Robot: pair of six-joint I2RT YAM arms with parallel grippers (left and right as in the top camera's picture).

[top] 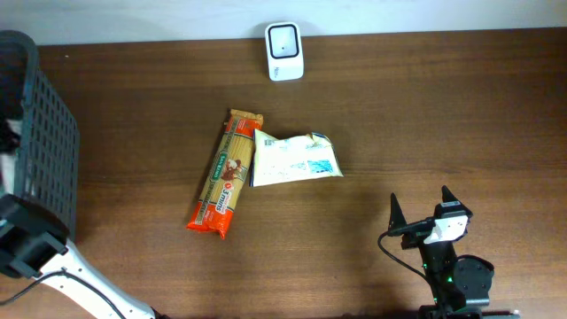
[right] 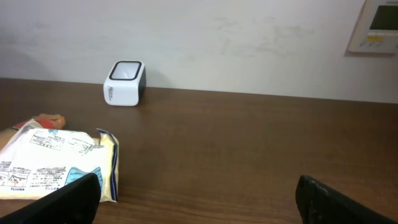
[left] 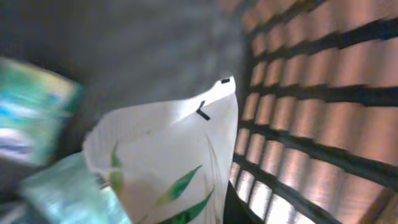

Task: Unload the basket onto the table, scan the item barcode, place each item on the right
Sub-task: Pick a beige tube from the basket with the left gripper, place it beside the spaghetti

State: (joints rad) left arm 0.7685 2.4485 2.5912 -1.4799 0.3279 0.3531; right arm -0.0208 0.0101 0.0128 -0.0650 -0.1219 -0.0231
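Left arm (top: 31, 244) angled into the black basket (top: 44, 133), left claw closed tight at a white leaf-print pouch (left: 168, 155) inside; right claw (top: 420, 197) hovers spread wide, low over the worktop (top: 399, 106), facing the scanner (top: 284, 51).

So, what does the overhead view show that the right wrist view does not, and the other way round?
Only overhead: the dark basket at the table's left edge, and the spaghetti pack in full length. Only right wrist: a panel mounted on the wall. Both: the white scanner, the white packet and the open right gripper.
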